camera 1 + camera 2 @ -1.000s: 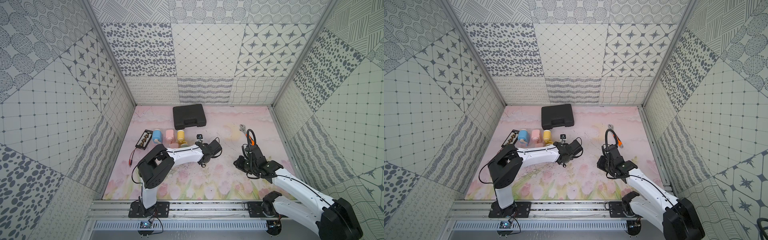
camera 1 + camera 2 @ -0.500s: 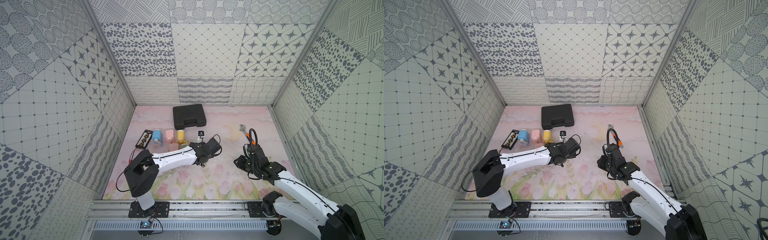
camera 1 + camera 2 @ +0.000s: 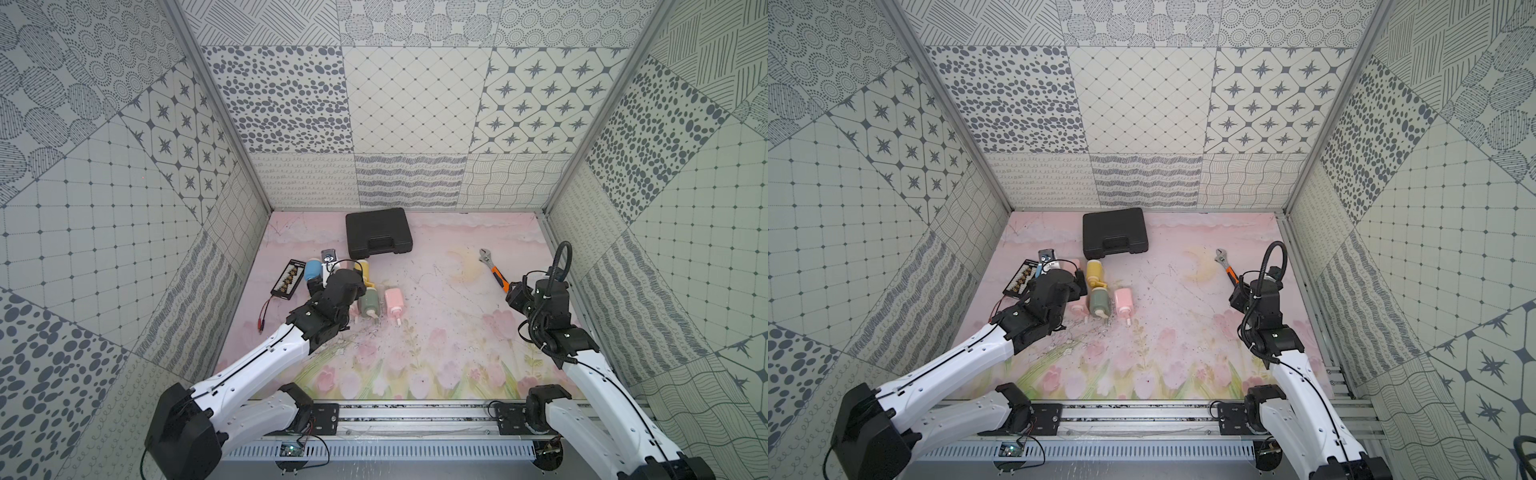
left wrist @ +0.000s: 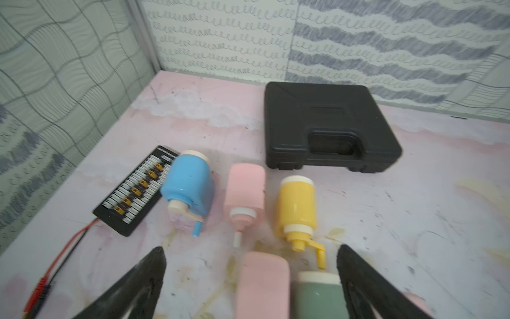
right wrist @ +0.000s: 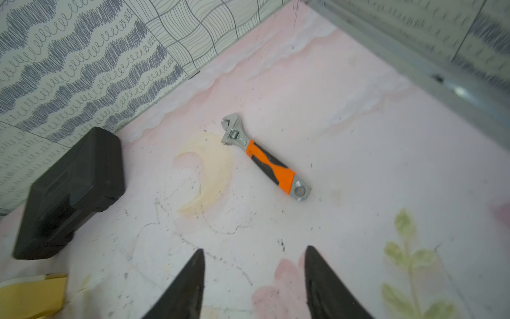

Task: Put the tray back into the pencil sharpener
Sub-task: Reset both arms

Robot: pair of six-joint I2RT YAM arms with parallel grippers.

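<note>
The left gripper [image 4: 249,248] stands wide open and grips nothing. A pink pencil sharpener [image 4: 262,284] and a green pencil sharpener [image 4: 320,295] lie between its fingers, at nine o'clock from the centre of the mat [image 3: 436,332]. The tray itself cannot be made out. The right gripper [image 5: 254,248], at three o'clock, is open and empty, with a wrench [image 5: 265,157] at its eleven o'clock.

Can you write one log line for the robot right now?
left gripper: open, empty, above pink sharpener | right gripper: open, empty, facing wrench

Bright, even diffuse light, soft faint shadows, top views sharp, wrist views motion-blurred, wide-angle bending at edges
</note>
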